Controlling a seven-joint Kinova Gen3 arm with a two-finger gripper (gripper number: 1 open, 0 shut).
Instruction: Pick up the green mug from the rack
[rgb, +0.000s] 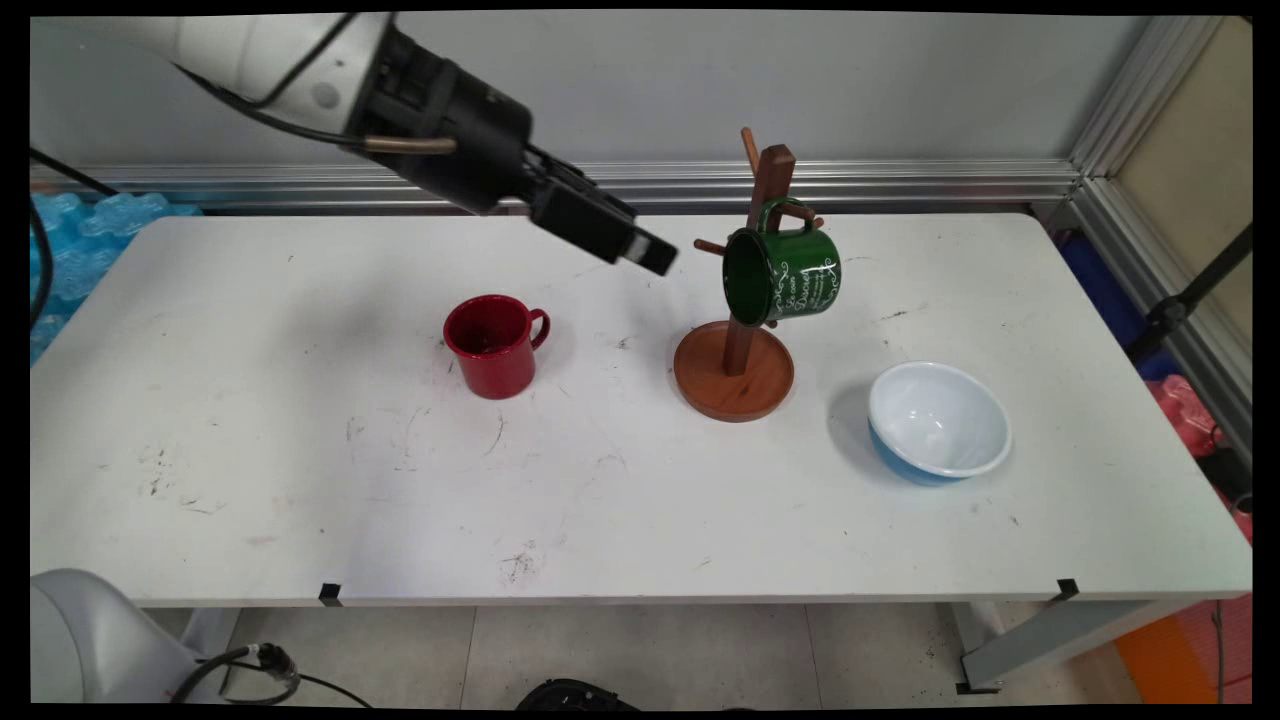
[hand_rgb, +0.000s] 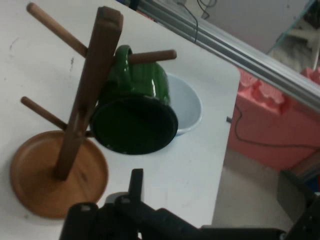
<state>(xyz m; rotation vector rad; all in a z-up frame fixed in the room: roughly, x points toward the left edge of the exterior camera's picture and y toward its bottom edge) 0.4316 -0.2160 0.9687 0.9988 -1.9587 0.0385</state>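
Green mug (rgb: 783, 275) hangs by its handle on the wooden mug tree (rgb: 738, 340), with the empty gripper (rgb: 655, 255) raised just left of it, jaws wide open.

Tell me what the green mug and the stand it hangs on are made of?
The dark green mug with white lettering looks like enamelled metal: thin rim, glossy coat, though glazed ceramic is possible. The brown mug stand with pegs and a round base looks like wood with a smooth reddish-brown finish; no grain shows clearly.
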